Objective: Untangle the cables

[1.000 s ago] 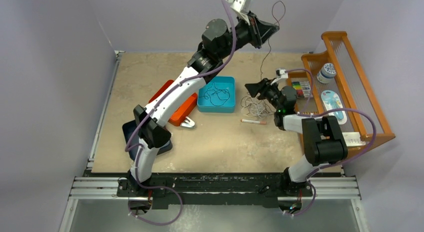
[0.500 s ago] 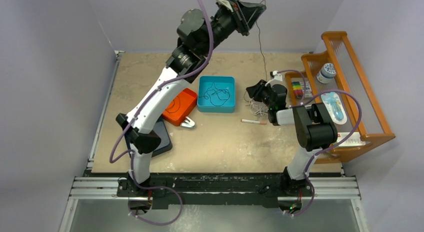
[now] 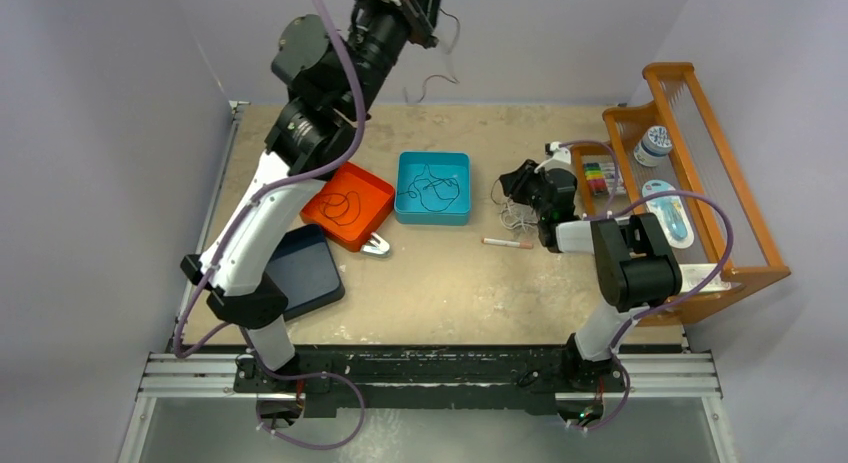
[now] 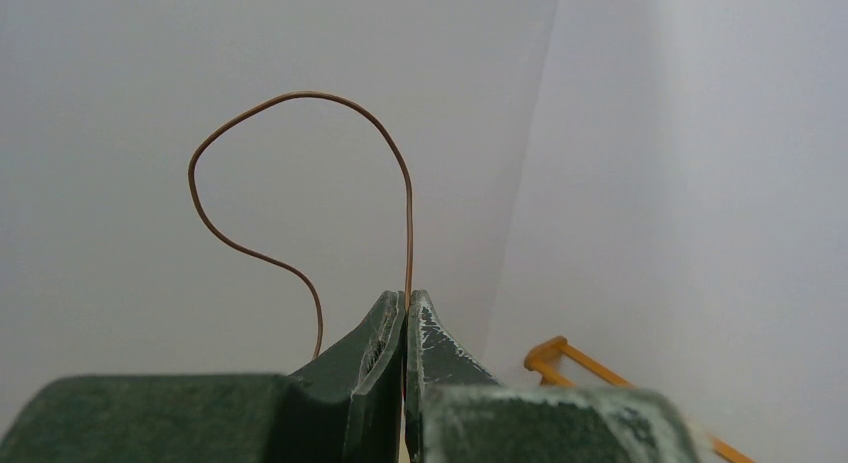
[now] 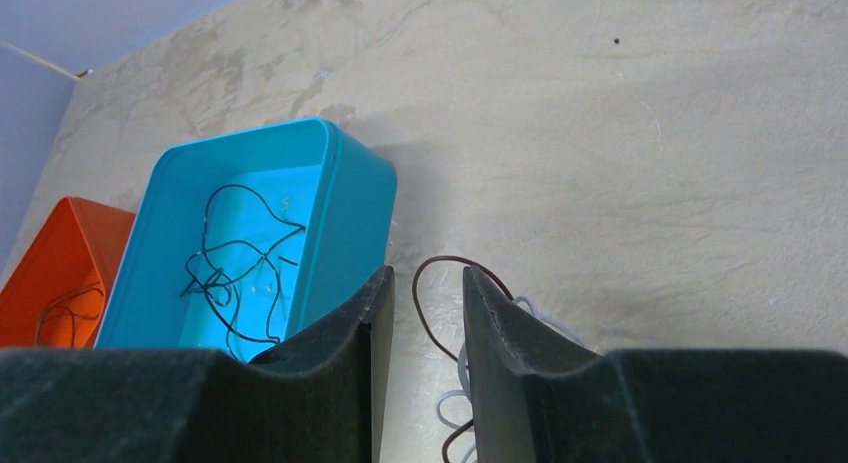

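Far left on desk (image 3: 450,283): dark blue tray (image 3: 305,273), lying flat. Beside it, orange tray (image 3: 372,195) w/ one dark cable loop (image 3: 343,208) inside. Above & behind, left hand (image 4: 405,301) raised high off desk near back wall, pressed together, pinching thin brown cable (image 4: 310,93) at fingertips. Arcs up & over in wrist view; hangs free in air in top view, clear of desk. Teal tray (image 3: 433,219) just right of orange one, black cable tangle (image 3: 432,188) in it. Right of that, right hand (image 5: 428,273) low at desk, slightly spread, narrow gap. Dark brown loop (image 5: 440,259) showing in that gap, whitish-grey bundle (image 3: 514,219) on desk right at fingertips. White-&-orange pen (image 3: 508,243) near bundle, on its near side. Wooden rack (image 3: 668,70) along far right edge.
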You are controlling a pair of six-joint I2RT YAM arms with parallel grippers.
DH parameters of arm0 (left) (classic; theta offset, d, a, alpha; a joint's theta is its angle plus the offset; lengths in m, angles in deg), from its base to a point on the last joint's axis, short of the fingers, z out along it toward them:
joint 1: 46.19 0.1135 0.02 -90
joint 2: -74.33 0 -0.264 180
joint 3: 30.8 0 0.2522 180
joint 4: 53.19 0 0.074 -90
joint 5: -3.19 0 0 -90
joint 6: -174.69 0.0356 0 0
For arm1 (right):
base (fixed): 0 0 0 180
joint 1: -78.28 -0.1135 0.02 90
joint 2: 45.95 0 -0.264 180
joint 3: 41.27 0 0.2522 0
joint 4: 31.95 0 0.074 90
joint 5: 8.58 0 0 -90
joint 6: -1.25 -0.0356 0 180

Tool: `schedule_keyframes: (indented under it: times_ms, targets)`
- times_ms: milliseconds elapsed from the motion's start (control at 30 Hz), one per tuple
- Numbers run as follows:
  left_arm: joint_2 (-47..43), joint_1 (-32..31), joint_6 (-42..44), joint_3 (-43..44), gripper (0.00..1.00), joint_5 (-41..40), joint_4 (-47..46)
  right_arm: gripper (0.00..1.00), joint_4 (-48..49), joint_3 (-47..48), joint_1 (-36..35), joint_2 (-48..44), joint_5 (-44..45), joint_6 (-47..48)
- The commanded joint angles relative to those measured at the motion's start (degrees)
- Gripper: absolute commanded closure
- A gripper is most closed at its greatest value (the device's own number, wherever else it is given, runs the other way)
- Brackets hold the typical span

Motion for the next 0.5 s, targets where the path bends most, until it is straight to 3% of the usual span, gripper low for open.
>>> schedule_keyframes:
  times_ms: [0,133,467]
  targets:
    - [-4.7,0.1,5.6,-0.5,1.0,-4.9,-0.5,0.65,0.1,0.0,0.2,-0.8,1.1,0.6]
    - [-5.1,0.1,6.2,-1.8,1.0,-5.7,1.2,0.63,0.0,-0.2,0.2,-3.1,0.0,1.2]
    - [-5.6,1.8,5.2,-9.0,1.0,-13.6,5.4,0.41,-9.3,0.0,0.2,-18.4,-1.6,8.2]
